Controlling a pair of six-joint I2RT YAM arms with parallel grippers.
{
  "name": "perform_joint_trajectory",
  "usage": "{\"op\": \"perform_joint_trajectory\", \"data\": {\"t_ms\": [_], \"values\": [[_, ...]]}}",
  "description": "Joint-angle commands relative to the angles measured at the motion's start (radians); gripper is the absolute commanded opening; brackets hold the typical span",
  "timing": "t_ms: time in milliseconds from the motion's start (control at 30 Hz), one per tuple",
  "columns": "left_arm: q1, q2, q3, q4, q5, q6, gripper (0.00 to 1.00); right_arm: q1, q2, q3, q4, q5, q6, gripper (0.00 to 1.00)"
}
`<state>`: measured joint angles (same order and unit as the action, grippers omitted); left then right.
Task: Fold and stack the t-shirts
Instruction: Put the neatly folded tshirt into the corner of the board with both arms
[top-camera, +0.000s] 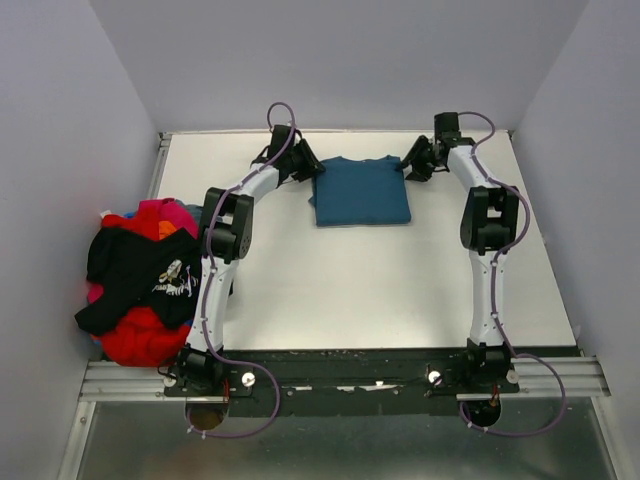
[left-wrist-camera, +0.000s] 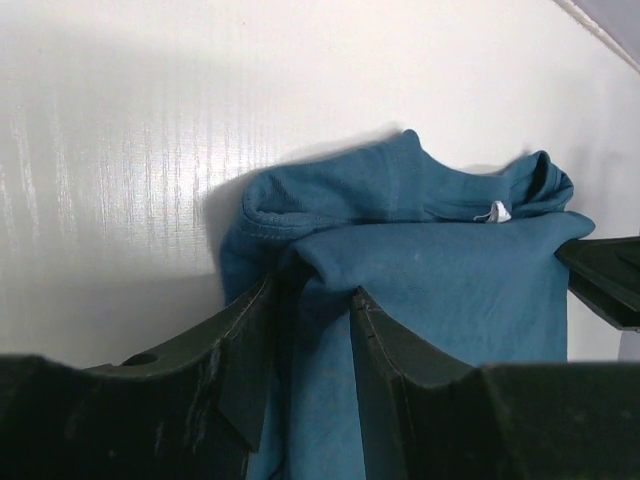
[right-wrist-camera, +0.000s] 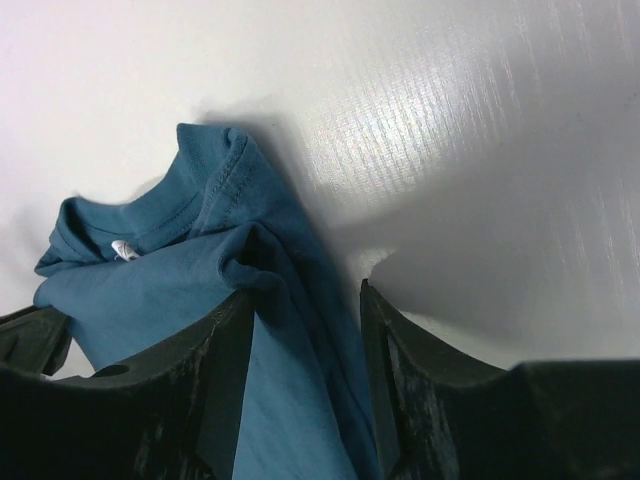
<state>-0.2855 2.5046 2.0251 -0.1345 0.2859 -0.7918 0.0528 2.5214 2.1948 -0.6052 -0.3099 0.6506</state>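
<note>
Evidently the teal t-shirt (top-camera: 362, 192) is lying far centre on the table (top-camera: 350, 285); the left gripper (left-wrist-camera: 312, 292) is pinching its far-left fold, the right gripper (right-wrist-camera: 305, 290) is straddling the far-right one, grip unclear. Both should be lifting evenly, keeping edges aligned.

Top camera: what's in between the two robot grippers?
The folded teal-blue t-shirt lies between the left gripper and right gripper, shown in the top view.

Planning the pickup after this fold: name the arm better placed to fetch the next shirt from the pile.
Left. The pile of shirts lies at the table's left edge beside the left arm; the right arm stands opposite. The left tool and right tool are at the blue shirt.
</note>
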Motion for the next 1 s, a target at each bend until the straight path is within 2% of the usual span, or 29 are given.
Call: {"op": "perform_joint_trajectory", "data": {"t_ms": [0, 167, 300, 333, 433, 533, 833, 967], "values": [[-0.003, 0.031, 0.044, -0.06, -0.063, -0.012, 0.48, 0.016, 0.036, 0.037, -0.05, 0.066, 0.018, 0.55], [-0.003, 0.033, 0.064, -0.083, -0.076, -0.014, 0.47, 0.033, 0.045, 0.065, -0.076, 0.094, 0.011, 0.54], [-0.003, 0.004, 0.055, -0.088, -0.085, -0.001, 0.48, 0.042, 0.043, 0.062, -0.074, 0.092, 0.007, 0.41], [-0.003, -0.007, 0.055, -0.103, -0.097, 0.006, 0.5, 0.042, 0.045, 0.059, -0.074, 0.091, 0.006, 0.4], [-0.004, -0.048, 0.032, -0.149, -0.171, 0.035, 0.7, 0.045, 0.039, 0.053, -0.077, 0.095, 0.003, 0.38], [-0.004, -0.092, -0.032, -0.139, -0.22, 0.058, 0.76, 0.044, 0.019, 0.023, -0.067, 0.107, 0.0, 0.36], [-0.017, -0.021, 0.038, -0.179, -0.183, 0.06, 0.74, 0.047, -0.009, 0.013, -0.08, 0.143, -0.025, 0.38], [-0.026, 0.025, 0.093, -0.191, -0.166, 0.065, 0.63, 0.047, -0.021, 0.003, -0.084, 0.143, -0.026, 0.39]]}}
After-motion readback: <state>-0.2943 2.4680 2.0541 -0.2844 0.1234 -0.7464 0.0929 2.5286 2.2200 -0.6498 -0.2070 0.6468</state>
